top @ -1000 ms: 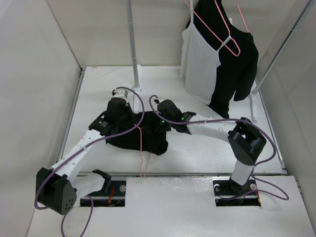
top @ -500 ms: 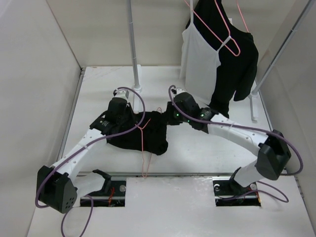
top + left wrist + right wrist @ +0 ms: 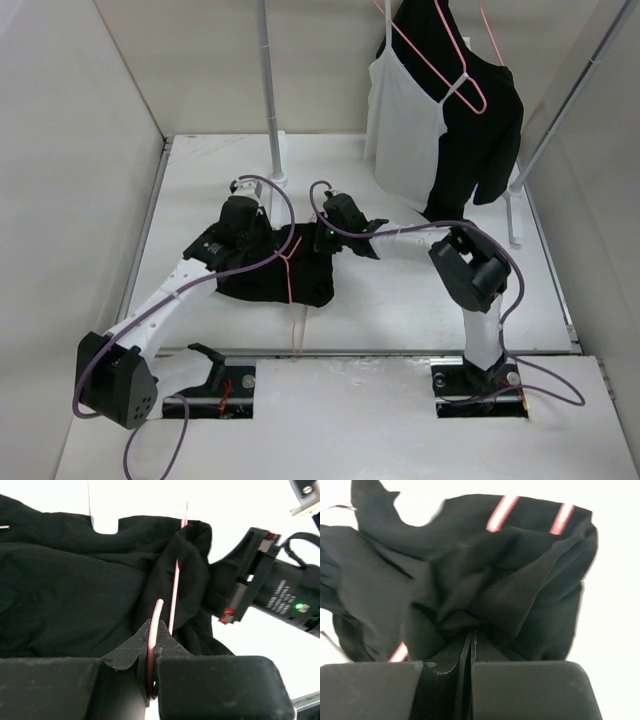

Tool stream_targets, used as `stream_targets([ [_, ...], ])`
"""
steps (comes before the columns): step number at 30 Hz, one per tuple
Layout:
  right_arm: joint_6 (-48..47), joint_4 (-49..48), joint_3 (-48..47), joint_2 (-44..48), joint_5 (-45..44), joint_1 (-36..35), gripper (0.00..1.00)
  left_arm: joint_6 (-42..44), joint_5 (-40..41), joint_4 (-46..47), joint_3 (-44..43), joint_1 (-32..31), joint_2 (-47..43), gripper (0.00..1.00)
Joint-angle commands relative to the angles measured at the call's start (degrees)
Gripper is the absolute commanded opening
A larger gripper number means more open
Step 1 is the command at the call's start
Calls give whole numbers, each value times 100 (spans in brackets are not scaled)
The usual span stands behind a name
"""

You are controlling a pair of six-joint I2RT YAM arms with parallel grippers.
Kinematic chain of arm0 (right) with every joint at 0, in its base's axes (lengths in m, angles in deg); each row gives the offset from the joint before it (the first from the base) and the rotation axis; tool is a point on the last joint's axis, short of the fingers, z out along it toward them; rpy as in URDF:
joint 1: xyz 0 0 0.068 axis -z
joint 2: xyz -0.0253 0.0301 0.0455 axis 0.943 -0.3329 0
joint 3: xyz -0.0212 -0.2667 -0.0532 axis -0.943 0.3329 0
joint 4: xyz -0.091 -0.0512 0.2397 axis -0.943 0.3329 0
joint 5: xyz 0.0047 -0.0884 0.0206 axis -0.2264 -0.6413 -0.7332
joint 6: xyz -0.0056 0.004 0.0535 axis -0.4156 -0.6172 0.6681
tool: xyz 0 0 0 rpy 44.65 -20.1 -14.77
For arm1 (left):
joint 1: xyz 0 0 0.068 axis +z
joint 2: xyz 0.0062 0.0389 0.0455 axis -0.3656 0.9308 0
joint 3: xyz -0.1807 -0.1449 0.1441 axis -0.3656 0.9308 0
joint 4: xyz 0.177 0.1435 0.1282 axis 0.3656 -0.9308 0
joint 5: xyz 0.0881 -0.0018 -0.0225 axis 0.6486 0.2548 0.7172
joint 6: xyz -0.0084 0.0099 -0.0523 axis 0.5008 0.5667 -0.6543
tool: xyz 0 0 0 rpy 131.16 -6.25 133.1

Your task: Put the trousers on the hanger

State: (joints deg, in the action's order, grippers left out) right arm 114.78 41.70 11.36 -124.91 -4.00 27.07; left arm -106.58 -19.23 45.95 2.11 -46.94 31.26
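The black trousers (image 3: 255, 280) lie bunched on the white table between the two arms. The pink wire hanger (image 3: 291, 275) runs across them, its lower end reaching the table's near edge. My left gripper (image 3: 268, 243) is at the heap's upper middle. In the left wrist view, the left gripper (image 3: 152, 630) is shut on the hanger (image 3: 174, 590) over the trousers (image 3: 75, 580). My right gripper (image 3: 314, 243) is at the heap's right edge. In the right wrist view, the right gripper (image 3: 470, 636) is shut on a fold of the trousers (image 3: 520, 580), with the hanger (image 3: 501, 514) showing beyond.
A rack pole (image 3: 268, 90) stands at the back behind the heap. A slanted pole (image 3: 560, 110) rises at the right. A white camisole (image 3: 405, 130) and a black top (image 3: 485, 130) hang on separate pink hangers (image 3: 450, 70) at the back right. Walls close in left and right.
The right gripper went from open to shut on trouser fabric. The right arm swung out to the right, then folded back towards the heap. The left arm stayed put.
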Motion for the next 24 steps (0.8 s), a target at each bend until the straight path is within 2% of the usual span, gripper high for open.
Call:
stream_targets([
  [1, 672, -1201, -224, -131, 66, -317, 0, 97, -90, -62, -127, -34, 88, 0],
  [5, 1902, -1974, 277, -184, -401, -590, 0, 44, -319, 43, -250, -34, 324, 0],
  [9, 2159, -1784, -179, -719, -489, -933, 0, -35, -451, 44, -443, -34, 448, 0],
  [13, 2608, -1923, 250, -852, -815, -820, 0, 87, -504, -263, -672, -34, 501, 0],
  [14, 2294, -2020, 347, -635, -719, -724, 0, 88, -434, -325, -672, -34, 501, 0],
  [15, 1525, -2073, 409, -276, -623, -645, 0, 88, -320, -386, -672, -34, 501, 0],
  [16, 1518, -1943, 409, -272, -622, -644, 0, 88, -319, -387, -672, -34, 501, 0],
  [18, 443, -1470, 261, 322, -718, -644, 0, 36, -249, -387, -593, -34, 501, 0],
  [19, 219, -1302, 260, 491, -640, -644, 2, 35, -249, -457, -593, -34, 501, 0],
  [23, -652, -941, 444, 1177, -314, -644, 22, 149, -249, -651, -593, -34, 615, 0],
  [24, -766, -818, 444, 1335, -253, -644, 41, 210, -188, -720, -593, -34, 615, 0],
])
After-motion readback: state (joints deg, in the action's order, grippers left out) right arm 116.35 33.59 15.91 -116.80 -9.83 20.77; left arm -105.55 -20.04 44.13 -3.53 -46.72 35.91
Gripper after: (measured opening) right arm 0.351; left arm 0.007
